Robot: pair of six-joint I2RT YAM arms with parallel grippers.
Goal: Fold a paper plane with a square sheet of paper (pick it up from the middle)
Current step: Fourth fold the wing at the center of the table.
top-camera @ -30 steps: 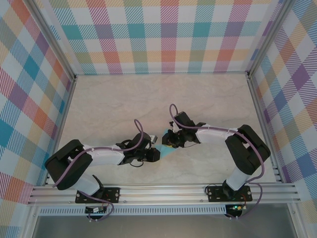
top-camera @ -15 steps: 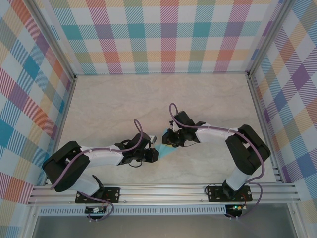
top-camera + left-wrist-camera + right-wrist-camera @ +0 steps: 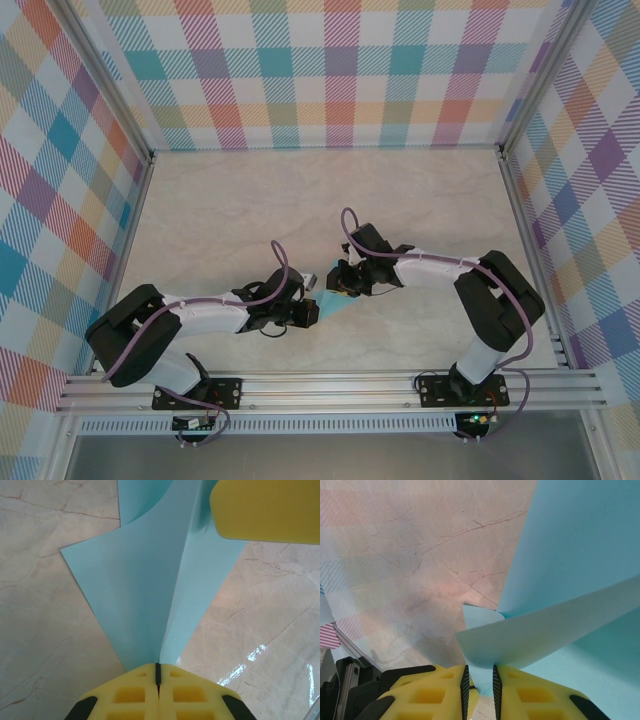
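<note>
**Left gripper (image 3: 157,672) and right gripper (image 3: 479,677): only the left clamped on one folded sheet**

Item 1, left gripper: the yellow fingers are pressed together with no gap. The narrow pointed end of the square sheet of paper (image 3: 145,595) is pinched between their tips. Seen from above, it sits near the middle of the marble table (image 3: 230,210), reaching in from the left.

Item 2, right gripper: the jaws are narrow, leaving a small gap with the paper visible in it but not gripped. One of its yellow fingers (image 3: 270,510) presses on the sheet's far end in the left wrist view.

Item 3, square sheet of paper: light blue and creased down the centre. It fans out from the left pinch into two panels. It is held by the left gripper, just above the table top, in the front central part of the table. One loose flap curls beside the right fingers
</note>
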